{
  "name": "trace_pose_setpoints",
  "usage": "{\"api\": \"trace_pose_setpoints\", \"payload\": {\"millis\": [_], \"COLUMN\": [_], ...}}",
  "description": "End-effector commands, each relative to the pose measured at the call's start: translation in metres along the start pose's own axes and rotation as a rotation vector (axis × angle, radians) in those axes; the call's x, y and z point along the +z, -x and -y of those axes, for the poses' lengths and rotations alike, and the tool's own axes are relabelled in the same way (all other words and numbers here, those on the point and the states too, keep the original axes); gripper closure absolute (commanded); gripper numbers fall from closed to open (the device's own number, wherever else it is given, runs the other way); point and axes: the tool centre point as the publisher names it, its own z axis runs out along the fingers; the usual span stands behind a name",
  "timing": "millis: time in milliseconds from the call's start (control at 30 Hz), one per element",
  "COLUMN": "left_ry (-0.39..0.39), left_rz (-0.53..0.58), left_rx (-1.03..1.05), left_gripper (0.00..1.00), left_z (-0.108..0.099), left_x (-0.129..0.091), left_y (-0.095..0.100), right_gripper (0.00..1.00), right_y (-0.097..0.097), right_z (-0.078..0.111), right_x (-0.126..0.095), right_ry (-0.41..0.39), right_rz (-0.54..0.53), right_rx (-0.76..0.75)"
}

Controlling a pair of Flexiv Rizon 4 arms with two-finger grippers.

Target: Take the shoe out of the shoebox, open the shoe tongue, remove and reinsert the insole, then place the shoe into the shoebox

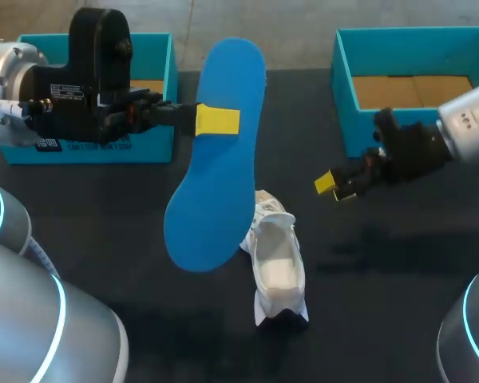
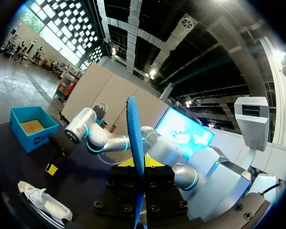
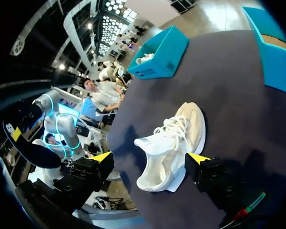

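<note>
My left gripper (image 1: 217, 120) is shut on a blue insole (image 1: 219, 171) and holds it in the air above the table's left middle. In the left wrist view the insole (image 2: 135, 138) stands edge-on between the yellow tips of that gripper (image 2: 136, 164). The white shoe (image 1: 277, 263) lies on the black table below the insole, laces loose, opening facing up. My right gripper (image 1: 335, 185) hovers open to the shoe's right, holding nothing. In the right wrist view the shoe (image 3: 174, 143) lies just ahead of the right gripper (image 3: 150, 157), under its spread fingers.
A teal shoebox (image 1: 156, 40) stands at the back left behind my left wrist; something white shows inside this box (image 3: 159, 55). A second teal box (image 1: 415, 36) with a cardboard floor stands at the back right, close behind my right arm.
</note>
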Motion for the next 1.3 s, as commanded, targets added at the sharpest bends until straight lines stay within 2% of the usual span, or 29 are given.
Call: {"api": "trace_pose_setpoints", "payload": {"millis": [33,167,200,600,667,767,1000,1167,1300], "left_ry": [0.001,0.001,0.001,0.001,0.001,0.001,0.001,0.001,0.001], "left_rz": [0.001,0.001,0.001,0.001,0.001,0.001,0.001,0.001,0.001], "left_rx": [0.0,0.0,0.0,0.0,0.0,0.0,0.0,0.0,0.0], "left_gripper": [1.0,1.0,1.0,1.0,1.0,1.0,1.0,1.0,1.0], "left_z": [0.0,0.0,0.0,0.0,0.0,0.0,0.0,0.0,0.0], "left_x": [0.001,0.001,0.001,0.001,0.001,0.001,0.001,0.001,0.001], "left_y": [0.0,0.0,0.0,0.0,0.0,0.0,0.0,0.0,0.0], "right_gripper": [0.0,0.0,0.0,0.0,0.0,0.0,0.0,0.0,0.0], "right_y": [-0.008,-0.022,-0.027,-0.027,-0.024,-0.024,-0.034,-0.044,-0.053], "right_z": [0.004,0.011,0.012,0.012,0.01,0.011,0.01,0.013,0.013], "right_x": [-0.009,-0.014,-0.016,-0.016,-0.01,-0.012,-0.019,-0.016,-0.016], "right_ry": [-0.024,-0.036,-0.018,-0.018,-0.009,0.041,0.111,0.132,0.118], "right_rz": [-0.021,-0.073,-0.069,-0.069,-0.116,-0.178,-0.2,-0.263,-0.264], "right_rx": [0.022,0.044,0.031,0.031,0.075,0.138,0.174,0.194,0.217]}}
